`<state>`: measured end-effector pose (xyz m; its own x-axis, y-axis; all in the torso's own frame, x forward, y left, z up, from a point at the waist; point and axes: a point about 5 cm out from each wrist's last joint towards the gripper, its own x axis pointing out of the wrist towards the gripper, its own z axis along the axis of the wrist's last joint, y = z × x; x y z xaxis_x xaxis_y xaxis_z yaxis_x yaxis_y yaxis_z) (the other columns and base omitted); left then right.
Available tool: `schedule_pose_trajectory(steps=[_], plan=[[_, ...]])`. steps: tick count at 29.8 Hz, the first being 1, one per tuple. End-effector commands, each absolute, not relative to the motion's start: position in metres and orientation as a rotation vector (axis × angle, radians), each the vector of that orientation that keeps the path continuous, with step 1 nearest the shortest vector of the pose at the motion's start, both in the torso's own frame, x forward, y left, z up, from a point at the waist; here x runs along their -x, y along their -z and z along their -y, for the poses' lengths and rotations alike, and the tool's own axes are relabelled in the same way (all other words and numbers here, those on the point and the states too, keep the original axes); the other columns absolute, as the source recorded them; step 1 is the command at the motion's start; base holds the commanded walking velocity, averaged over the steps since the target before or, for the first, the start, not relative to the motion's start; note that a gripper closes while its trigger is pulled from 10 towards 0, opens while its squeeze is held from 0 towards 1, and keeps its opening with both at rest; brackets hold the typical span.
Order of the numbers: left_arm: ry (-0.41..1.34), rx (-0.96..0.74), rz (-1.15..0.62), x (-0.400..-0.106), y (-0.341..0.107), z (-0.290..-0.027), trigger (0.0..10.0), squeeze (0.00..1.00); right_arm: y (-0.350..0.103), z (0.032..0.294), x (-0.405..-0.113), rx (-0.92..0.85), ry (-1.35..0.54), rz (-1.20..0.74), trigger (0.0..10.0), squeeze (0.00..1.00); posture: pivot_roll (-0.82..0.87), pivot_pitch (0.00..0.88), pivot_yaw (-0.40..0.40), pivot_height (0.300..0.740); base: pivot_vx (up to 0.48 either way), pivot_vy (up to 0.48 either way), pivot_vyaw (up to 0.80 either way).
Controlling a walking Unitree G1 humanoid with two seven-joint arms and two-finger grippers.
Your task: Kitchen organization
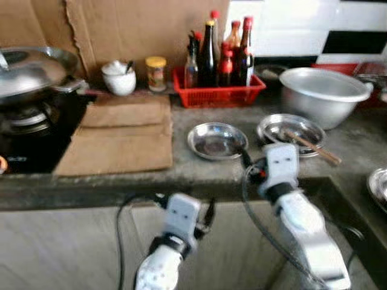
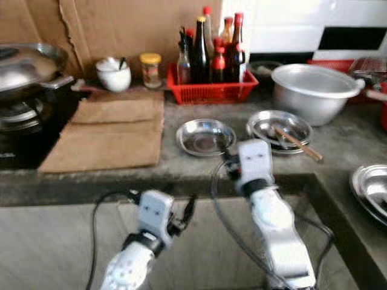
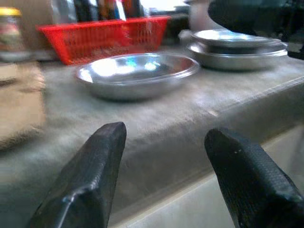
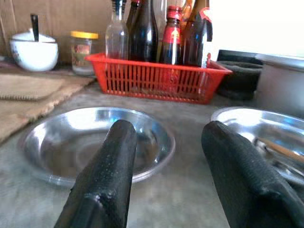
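A shallow steel dish [image 1: 216, 140] lies on the grey stone counter [image 1: 199, 172], near its front edge. Just right of it sits a second steel dish [image 1: 290, 133] with a wooden stick [image 1: 314, 148] across it. My right gripper [image 4: 168, 130] is open, low over the counter's front edge and pointing at the first steel dish [image 4: 95, 142]. My left gripper [image 3: 166, 135] is open too. It hangs lower, in front of the counter's face, with the steel dish [image 3: 135, 73] beyond it. Neither gripper holds anything.
Behind the dishes, a red basket [image 1: 217, 92] of sauce bottles stands against the wall. A big aluminium pot [image 1: 323, 93] sits at the right. A yellow-lidded jar [image 1: 156, 74] and a white pot [image 1: 119, 78] are further left, then brown cardboard sheets and a wok [image 1: 30, 69] on the stove.
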<state>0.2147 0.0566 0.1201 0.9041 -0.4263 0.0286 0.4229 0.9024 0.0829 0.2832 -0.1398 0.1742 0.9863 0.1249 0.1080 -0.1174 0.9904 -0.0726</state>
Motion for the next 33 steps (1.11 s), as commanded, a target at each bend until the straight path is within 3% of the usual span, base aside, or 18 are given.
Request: schedule_pose_trajectory(steps=[1,6,7,11,13,14,15,16,20,33], plan=[[0.412,-0.074,0.046,-0.216,-0.12,-0.063,10.0,0.0,-0.182,0.131,-0.287,0.044,-0.14,0.131,10.0,0.0,0.11,0.0,-0.057,0.74,0.0,0.0,0.0],[0.414,-0.078,0.038,-0.216,-0.119,-0.063,10.0,0.0,-0.188,0.13,-0.289,0.046,-0.187,0.118,10.0,0.0,0.11,0.0,-0.059,0.74,0.0,0.0,0.0],[0.415,-0.077,0.038,-0.216,-0.119,-0.063,10.0,0.0,-0.189,0.13,-0.29,0.039,-0.191,0.112,10.0,1.0,0.1,0.0,-0.057,0.74,0.0,0.0,0.0],[0.417,-0.079,0.034,-0.217,-0.119,-0.063,10.0,0.0,-0.187,0.131,-0.297,0.073,-0.197,0.04,10.0,1.0,0.1,0.0,-0.052,0.74,0.0,0.0,0.0],[0.418,-0.082,0.034,-0.217,-0.119,-0.063,10.0,0.0,-0.187,0.132,-0.302,0.074,-0.19,-0.01,10.0,0.68,0.1,0.0,-0.055,0.74,0.0,0.0,0.0],[0.418,-0.082,0.034,-0.217,-0.119,-0.063,10.0,0.0,-0.187,0.132,-0.302,0.074,-0.19,-0.01,10.0,0.68,0.1,0.0,-0.055,0.74,0.0,0.0,0.0],[0.418,-0.083,0.034,-0.217,-0.119,-0.063,10.0,0.0,-0.189,0.133,-0.306,0.089,-0.177,-0.029,10.0,0.09,0.1,0.0,-0.055,0.74,0.0,0.0,0.0],[0.415,-0.084,0.032,-0.218,-0.119,-0.063,10.0,0.0,-0.19,0.137,-0.312,0.105,-0.106,-0.055,10.0,0.0,0.11,0.0,-0.053,0.74,0.0,0.0,0.0],[0.415,-0.085,0.032,-0.217,-0.119,-0.062,10.0,0.0,-0.196,0.136,-0.317,0.023,-0.103,-0.097,10.0,0.0,0.11,0.0,-0.059,0.74,0.0,0.0,0.0],[0.405,-0.077,0.032,-0.217,-0.12,-0.06,10.0,0.0,-0.203,0.139,-0.338,0.008,-0.114,-0.258,10.0,0.0,0.11,0.0,-0.072,0.74,0.0,0.0,0.0]])
